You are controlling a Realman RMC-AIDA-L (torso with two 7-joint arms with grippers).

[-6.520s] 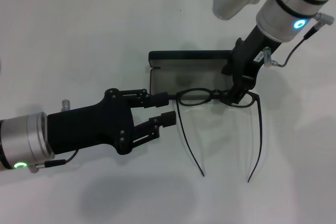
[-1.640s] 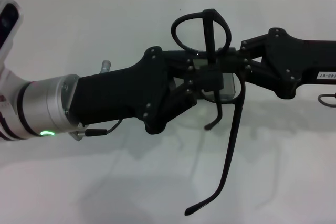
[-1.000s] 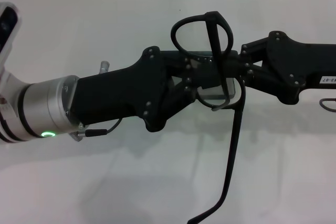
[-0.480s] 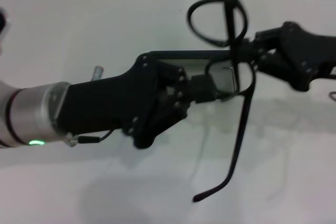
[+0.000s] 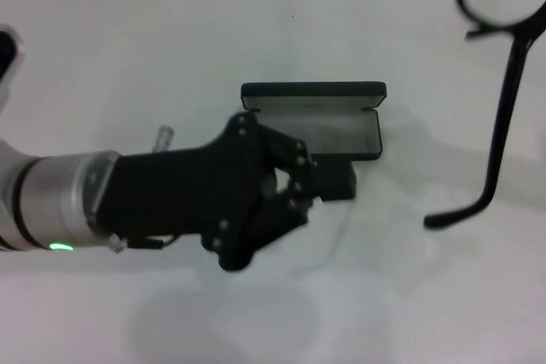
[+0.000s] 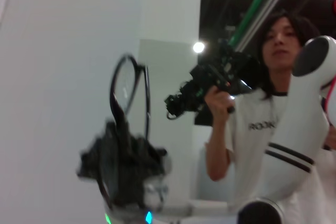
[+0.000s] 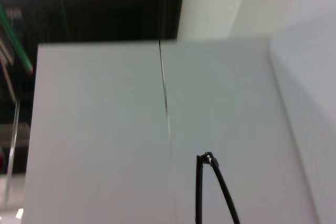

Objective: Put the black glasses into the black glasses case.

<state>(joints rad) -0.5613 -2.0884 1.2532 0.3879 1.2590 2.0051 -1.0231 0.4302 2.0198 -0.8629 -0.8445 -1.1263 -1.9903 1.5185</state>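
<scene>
The black glasses (image 5: 503, 57), thin, light and bendy-looking, are gripped in the right gripper (image 6: 123, 158), best held at the bridge, not the lenses, while the left gripper (image 5: 333, 181) is parked over the open black glasses case (image 5: 311, 104), and its fingers are closed.

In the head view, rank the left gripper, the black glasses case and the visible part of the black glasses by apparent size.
1. Left gripper, though the black glasses are nearer the camera.
2. Black glasses case, open.
3. Black glasses, thin and cut off at the picture's edge, so their place is unsure.

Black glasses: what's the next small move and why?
Probably bring the black glasses back toward the open black glasses case. They hang at the right edge of the head view, one temple dangling, well off the case. The left gripper sits at the case's near edge, so it may need to back off first.
</scene>
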